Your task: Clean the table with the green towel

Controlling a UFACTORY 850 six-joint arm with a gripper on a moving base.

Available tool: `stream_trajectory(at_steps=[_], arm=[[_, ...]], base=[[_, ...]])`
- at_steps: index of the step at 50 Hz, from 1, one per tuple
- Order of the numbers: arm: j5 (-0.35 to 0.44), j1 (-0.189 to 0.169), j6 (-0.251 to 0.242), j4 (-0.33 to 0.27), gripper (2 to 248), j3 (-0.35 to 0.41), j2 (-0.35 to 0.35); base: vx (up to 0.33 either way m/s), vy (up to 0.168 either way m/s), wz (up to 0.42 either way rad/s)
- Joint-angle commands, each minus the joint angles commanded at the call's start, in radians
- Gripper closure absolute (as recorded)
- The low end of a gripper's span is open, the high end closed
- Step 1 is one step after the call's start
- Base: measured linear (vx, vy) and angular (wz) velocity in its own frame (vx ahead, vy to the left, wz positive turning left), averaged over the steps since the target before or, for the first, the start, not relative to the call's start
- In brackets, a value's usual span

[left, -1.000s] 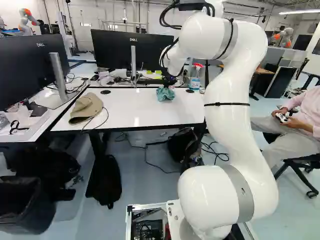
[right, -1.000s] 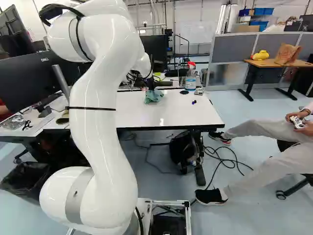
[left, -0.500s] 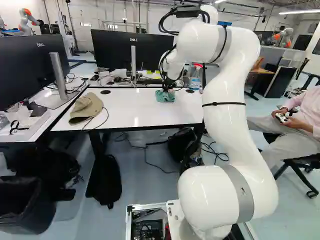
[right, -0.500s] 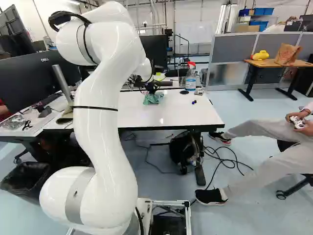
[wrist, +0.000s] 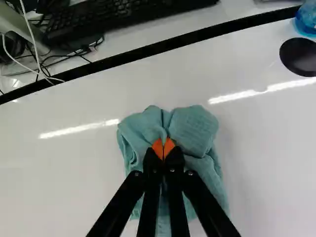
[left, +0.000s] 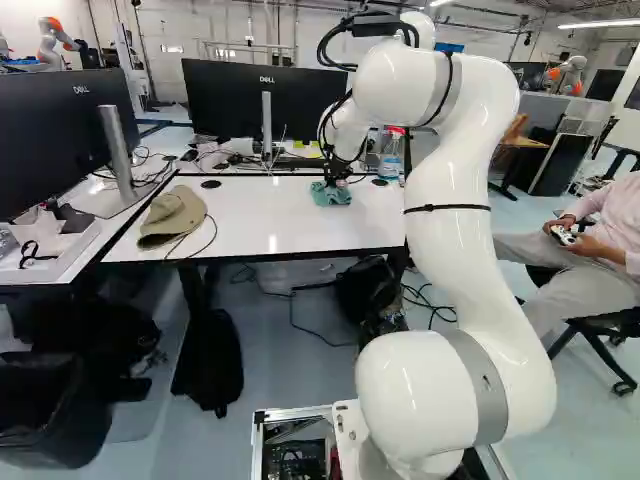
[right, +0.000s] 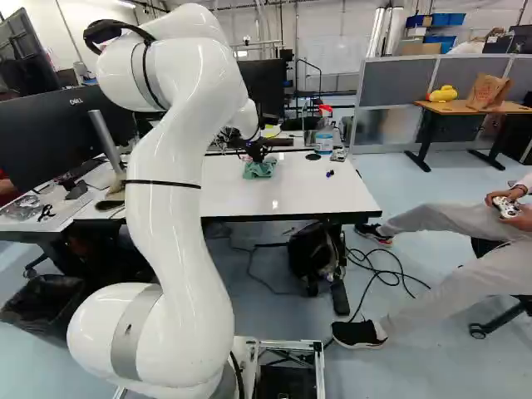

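At the end of my arm, the gripper (left: 337,172) is low over the white table (left: 250,225) in the left base view. Bunched under it on the tabletop lies the green towel (left: 330,194), also visible in the right base view as a teal towel (right: 260,168). In the wrist view the gripper (wrist: 163,147) has its orange pads pressed together on a fold of the towel (wrist: 195,129), whose cloth puffs up around the tips and spreads beneath the fingers.
A spray bottle (right: 323,133) stands at the table's back edge near a black disc (wrist: 299,57). A cap (left: 172,217) lies at the left. Behind are a monitor (left: 235,100) and keyboard (wrist: 113,15). A small dark object (right: 330,174) rests right of the towel.
Over the last second the arm has shifted and the gripper has come lower, with the towel now flatter against the table and slightly moved. In the last half second little has changed.
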Motion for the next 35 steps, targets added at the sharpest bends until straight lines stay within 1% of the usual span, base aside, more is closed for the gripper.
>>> stream_trajectory(at_steps=[7, 19, 35], arm=[[-0.036, 0.0, 0.0, 0.0, 227, 0.0, 0.0], [-0.036, -0.002, 0.0, 0.0, 227, 0.0, 0.0], [-0.036, -0.035, 0.0, 0.0, 227, -0.032, -0.022]], base=[[0.0, 0.0, 0.0], [0.0, 0.0, 0.0], [0.0, 0.0, 0.0]])
